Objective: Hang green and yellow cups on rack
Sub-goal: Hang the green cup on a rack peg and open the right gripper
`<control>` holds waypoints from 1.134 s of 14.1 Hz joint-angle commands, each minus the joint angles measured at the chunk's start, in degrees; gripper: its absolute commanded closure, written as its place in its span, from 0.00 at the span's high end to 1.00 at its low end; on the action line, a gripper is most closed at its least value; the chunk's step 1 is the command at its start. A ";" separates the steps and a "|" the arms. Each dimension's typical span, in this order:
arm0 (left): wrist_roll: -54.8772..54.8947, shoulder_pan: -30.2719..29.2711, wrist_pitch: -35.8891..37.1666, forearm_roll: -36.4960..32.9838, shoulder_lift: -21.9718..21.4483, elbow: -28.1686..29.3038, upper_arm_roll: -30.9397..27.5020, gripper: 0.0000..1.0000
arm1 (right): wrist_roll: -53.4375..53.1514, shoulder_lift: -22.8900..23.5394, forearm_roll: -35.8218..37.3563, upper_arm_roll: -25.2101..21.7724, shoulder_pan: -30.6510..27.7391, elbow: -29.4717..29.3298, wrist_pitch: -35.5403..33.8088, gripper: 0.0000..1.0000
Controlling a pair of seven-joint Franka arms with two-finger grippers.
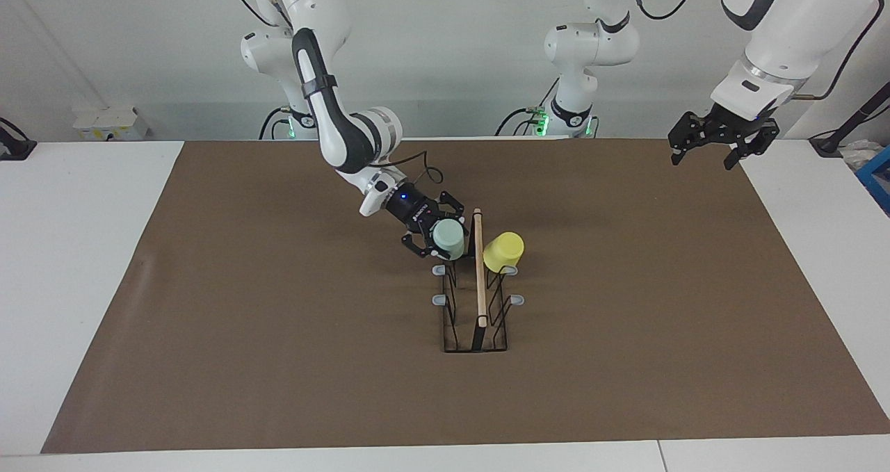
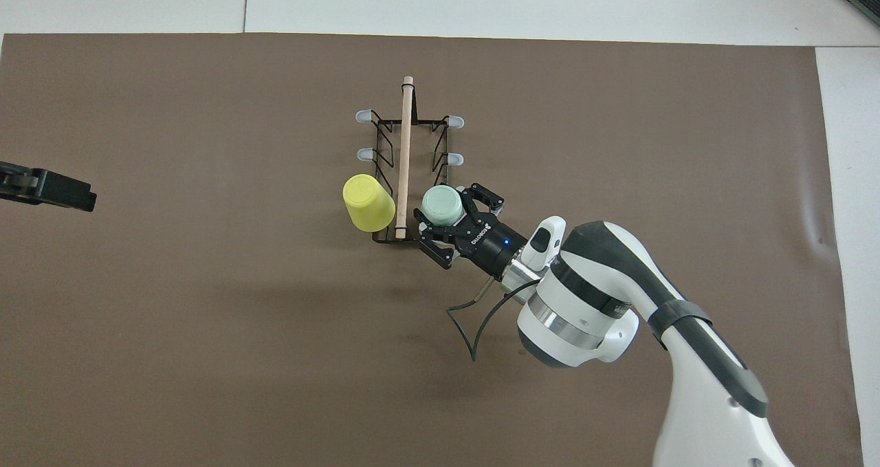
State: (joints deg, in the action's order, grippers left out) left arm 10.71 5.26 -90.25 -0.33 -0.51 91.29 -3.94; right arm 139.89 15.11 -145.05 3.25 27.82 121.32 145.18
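Right tool: the black two-finger right tool (image 1: 437, 239) sits at the rack's end nearest the robots, on the side toward the right arm's end of the worktop; its fingers (image 2: 481, 195) are spread around the pale mint green tapered plastic cup (image 1: 449, 239), and whether they press on its wall cannot be told.
Green cup: it sits tilted on the rack's prong nearest the robots on that side, base outward, just beside the wooden bar.
Yellow cup: the bright yellow tapered plastic cup (image 1: 503, 251) hangs tilted on the matching prong across the bar, toward the left arm's end, free of either tool.
Rack: the narrow black wire rack with a light wooden bar along its top (image 2: 404, 152) stands near the middle of the brown mat; four grey-tipped prongs (image 2: 363, 117) farther from the robots stand bare.
Left tool: the black left tool (image 1: 723, 137) hangs in the air with its fingers spread, holding nothing, over the mat's edge at the left arm's end, well apart from the rack; that arm waits.
Worktop: the white worktop (image 1: 83, 249) carries the brown mat (image 2: 206, 316), whose edge on the robots' side reaches the worktop's edge.
Open room: bare mat lies on every side of the rack.
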 commanded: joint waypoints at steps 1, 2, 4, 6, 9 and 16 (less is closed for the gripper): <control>0.90 0.01 0.34 0.77 -0.90 1.08 -0.19 1.00 | 2.40 -0.08 -3.05 0.09 -0.05 0.06 -0.43 0.23; 0.90 0.01 0.34 0.77 -0.90 0.99 -0.11 1.00 | 2.32 -0.08 -3.05 0.09 -0.05 0.06 -0.25 0.43; 0.90 0.01 0.34 0.77 -0.90 1.08 -0.19 1.00 | 2.32 0.01 -3.05 0.09 -0.14 0.06 0.01 1.00; 0.90 0.01 0.34 0.77 -0.90 1.08 -0.19 1.00 | 2.23 0.01 -2.96 0.09 -0.14 0.06 0.80 1.00; 0.90 0.01 0.34 0.77 -0.90 0.99 -0.19 1.00 | 1.96 -0.08 -2.87 0.09 0.04 -0.12 2.56 1.00; 0.90 0.01 0.34 0.77 -0.90 0.99 -0.19 1.00 | 1.35 -0.95 -2.08 0.17 0.83 -0.38 11.25 1.00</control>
State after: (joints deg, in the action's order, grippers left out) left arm 10.73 5.26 -90.23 -0.33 -0.51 91.30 -3.94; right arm 139.89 15.08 -145.04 3.23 28.30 121.18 153.54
